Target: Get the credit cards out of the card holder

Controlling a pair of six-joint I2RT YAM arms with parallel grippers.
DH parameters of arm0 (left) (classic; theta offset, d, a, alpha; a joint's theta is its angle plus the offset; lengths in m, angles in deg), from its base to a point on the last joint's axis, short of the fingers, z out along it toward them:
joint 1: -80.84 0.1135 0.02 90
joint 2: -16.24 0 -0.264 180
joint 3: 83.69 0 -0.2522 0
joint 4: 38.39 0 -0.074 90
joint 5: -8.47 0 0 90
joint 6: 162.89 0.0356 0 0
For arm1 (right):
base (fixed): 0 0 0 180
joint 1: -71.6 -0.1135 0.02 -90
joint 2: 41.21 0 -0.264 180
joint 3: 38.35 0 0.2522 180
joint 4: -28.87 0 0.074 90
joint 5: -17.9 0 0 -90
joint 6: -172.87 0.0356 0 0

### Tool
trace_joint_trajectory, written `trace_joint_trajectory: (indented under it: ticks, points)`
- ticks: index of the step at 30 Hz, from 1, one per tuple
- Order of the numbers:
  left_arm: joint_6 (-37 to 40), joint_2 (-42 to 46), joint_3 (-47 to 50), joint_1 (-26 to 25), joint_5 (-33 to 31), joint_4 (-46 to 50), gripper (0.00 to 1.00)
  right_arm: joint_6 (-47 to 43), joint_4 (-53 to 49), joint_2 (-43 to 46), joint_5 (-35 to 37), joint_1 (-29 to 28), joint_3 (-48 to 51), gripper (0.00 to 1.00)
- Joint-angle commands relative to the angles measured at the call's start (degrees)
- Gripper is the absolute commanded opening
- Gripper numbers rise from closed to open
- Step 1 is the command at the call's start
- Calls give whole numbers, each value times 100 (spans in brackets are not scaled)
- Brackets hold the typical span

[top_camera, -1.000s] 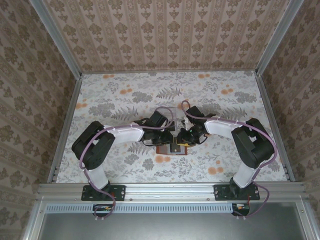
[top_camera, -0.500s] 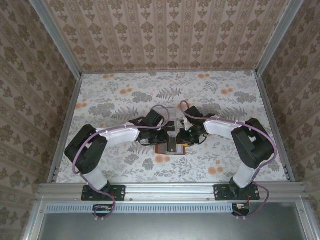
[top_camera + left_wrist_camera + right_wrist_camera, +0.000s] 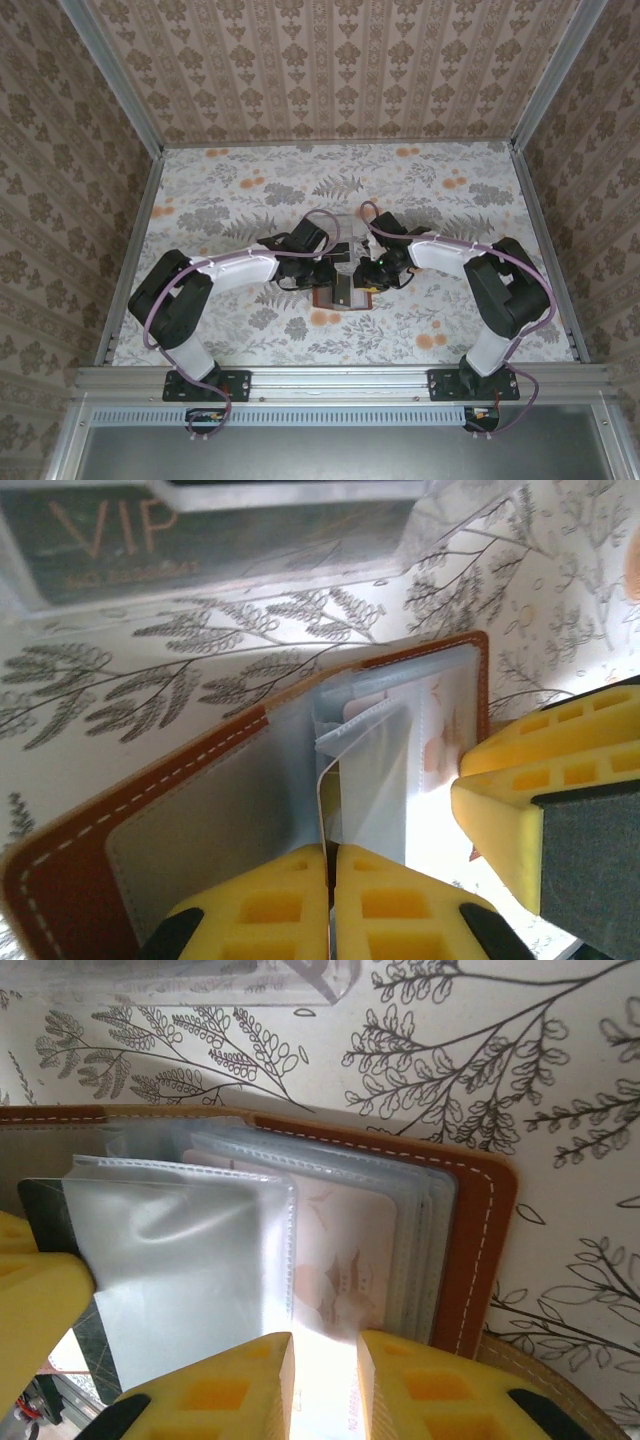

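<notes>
Your left gripper (image 3: pixel 331 865) pinches a thin glossy credit card (image 3: pixel 323 800), bottom centre (stitched leather card holder (image 3: pixel 70 870)); right gripper (image 3: pixel 325 1355) straddles clear sleeves (image 3: pixel 180 1260), grip unclear.

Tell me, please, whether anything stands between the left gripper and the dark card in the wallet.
Nothing visible: the left gripper has its jaws shut on the dark card at its bare edge. A clear sleeve of the card holder covers the rest.

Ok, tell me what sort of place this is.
Probably a lab test booth dressed up like a home: wallpaper panels set in a bare metal frame, a floral-print table, and the left arm and right arm bolted to a rail at its near edge.
</notes>
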Motion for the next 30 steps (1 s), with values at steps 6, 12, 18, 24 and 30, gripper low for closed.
trace_joint_trajectory:
  ticks: [6,12,18,24,30]
  points:
    - [-661,-250,418,29,243,-1278,10,128,-300,478,232,14,-15,29]
    - [-900,-444,630,15,334,-1744,10,167,-99,348,-56,13,19,30]
    - [-834,-510,673,20,347,-1667,10,167,40,161,-129,14,44,30]
    - [-817,-546,667,17,385,-1648,10,187,179,-3,-227,8,59,29]
    - [-717,-511,635,15,356,-1492,10,125,150,-228,-51,14,54,29]
